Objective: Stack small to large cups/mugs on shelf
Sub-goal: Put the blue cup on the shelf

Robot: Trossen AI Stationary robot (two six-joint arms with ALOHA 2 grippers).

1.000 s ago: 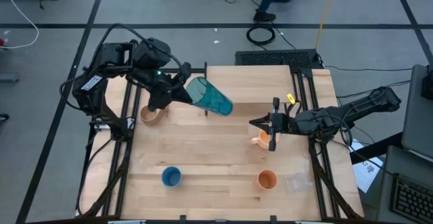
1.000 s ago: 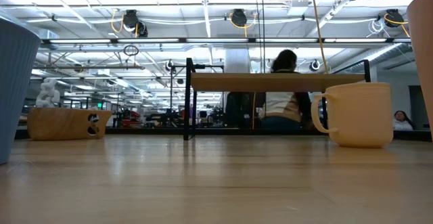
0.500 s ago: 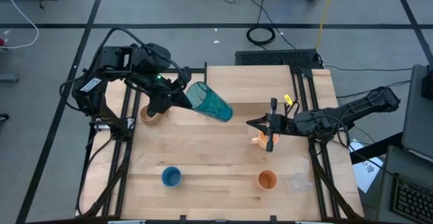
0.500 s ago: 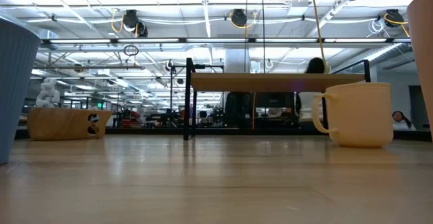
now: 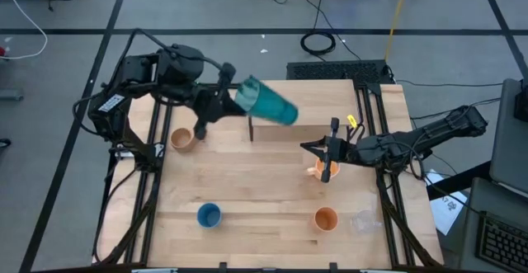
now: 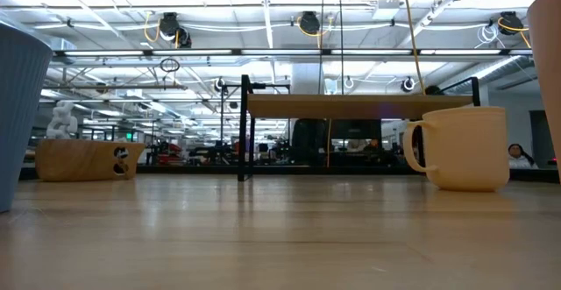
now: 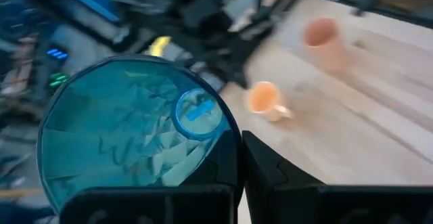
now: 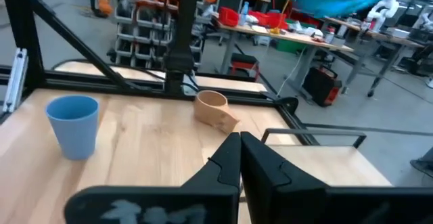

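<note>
Your left gripper (image 5: 227, 94) is clamped on the rim of the teal tumbler (image 5: 269, 103), which is tilted in the air over the shelf (image 6: 359, 105) at the table's far edge; your right gripper (image 5: 328, 155), jaws together and empty, hovers over the orange handled mug (image 5: 318, 171); the wooden mug (image 5: 182, 138), blue cup (image 5: 209, 215) and orange cup (image 5: 327, 218) stand on the table (image 5: 264, 190).

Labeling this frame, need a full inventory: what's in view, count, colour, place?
teal tumbler: 1, translucent teal, held tilted in the air over the table's far side
shelf: 1, light wood on black legs, far side of the table, nothing on it
wooden mug: 1, brown, far left
orange mug: 1, orange, under the right gripper
blue cup: 1, blue, near left
orange cup: 1, orange, near right
clear cup: 1, clear, beside the orange cup
left gripper: shut on the teal tumbler
right gripper: shut, empty, right of centre
</note>
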